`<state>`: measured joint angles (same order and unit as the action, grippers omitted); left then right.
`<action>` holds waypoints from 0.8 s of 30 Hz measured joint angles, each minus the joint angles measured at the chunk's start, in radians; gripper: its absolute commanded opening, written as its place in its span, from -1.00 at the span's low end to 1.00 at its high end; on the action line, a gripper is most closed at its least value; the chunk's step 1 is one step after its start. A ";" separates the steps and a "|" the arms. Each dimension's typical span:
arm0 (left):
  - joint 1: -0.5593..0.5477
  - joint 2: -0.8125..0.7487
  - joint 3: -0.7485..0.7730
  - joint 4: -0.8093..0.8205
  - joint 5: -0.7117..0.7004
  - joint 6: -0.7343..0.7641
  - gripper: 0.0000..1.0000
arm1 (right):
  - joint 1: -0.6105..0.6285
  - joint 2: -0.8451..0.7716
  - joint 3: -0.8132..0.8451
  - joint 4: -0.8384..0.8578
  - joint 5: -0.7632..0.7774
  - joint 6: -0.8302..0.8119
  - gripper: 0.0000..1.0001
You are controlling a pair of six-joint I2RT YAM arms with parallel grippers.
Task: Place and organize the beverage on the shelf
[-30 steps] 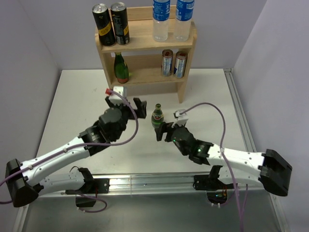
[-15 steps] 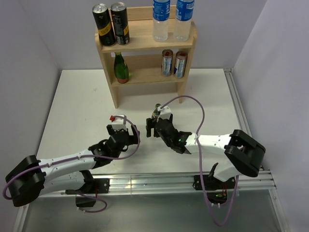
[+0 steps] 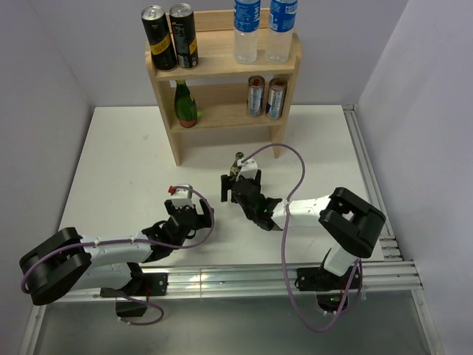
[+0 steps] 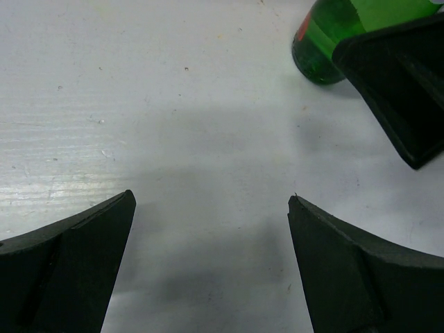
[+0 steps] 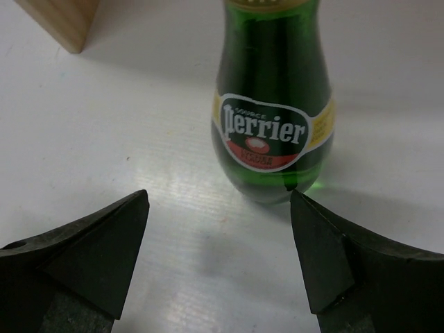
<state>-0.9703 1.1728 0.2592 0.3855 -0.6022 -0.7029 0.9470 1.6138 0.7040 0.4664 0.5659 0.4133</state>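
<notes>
– Fingers [image 5: 90, 257] of the right gripper [image 5: 218, 201] stand spread with nothing between them. Agreed?
– Agreed, released. The green Perrier bottle [image 5: 274, 132] stands upright just past the tips, nearer the right-hand pad and outside the gap.
– And the left gripper [image 4: 209, 201]?
– Spread wide too, and empty. It's low over the white table [image 4: 173, 90], off to one side of the bottle. Its camera catches the bottle's base at the upper right, with one finger of the right gripper beside it.
– Where is the bottle relative to the shelf [image 3: 222, 66]?
– On the table in front of it, between its two feet and apart from both. The top tier carries two black cans [image 3: 170, 33] and two water bottles [image 3: 259, 29]. The middle tier has a second green bottle [image 3: 185, 103] at the left and two slim cans [image 3: 266, 96] at the right.
– So which step is this?
– I judge it the approach to grasp the one bottle not yet shelved. Next, the right gripper needs to slide forward until the bottle's body lies centred between the pads, then close.
– Any risk?
– An off-centre push could tip the bottle. Once it's held, the spot beside its twin looks the sensible target.
</notes>
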 measured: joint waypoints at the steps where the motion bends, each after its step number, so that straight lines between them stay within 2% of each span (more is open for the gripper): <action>1: 0.000 0.003 -0.005 0.013 0.003 0.000 0.98 | -0.007 0.008 0.000 0.013 0.005 -0.004 0.79; 15: 0.000 0.074 -0.018 0.144 0.022 0.003 0.97 | -0.063 0.158 0.055 0.151 0.071 -0.060 0.79; 17: 0.000 0.093 -0.020 0.160 0.024 0.003 0.97 | -0.064 0.177 0.061 0.177 0.080 -0.069 0.83; 19: 0.000 0.113 -0.023 0.179 0.029 0.003 0.97 | -0.066 0.192 0.061 0.210 0.091 -0.079 0.99; 24: 0.000 0.150 -0.029 0.214 0.033 0.006 0.97 | -0.076 0.237 0.072 0.256 0.108 -0.095 1.00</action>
<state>-0.9703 1.3224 0.2302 0.5999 -0.5690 -0.6968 0.8711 1.8511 0.7761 0.7219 0.6735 0.3187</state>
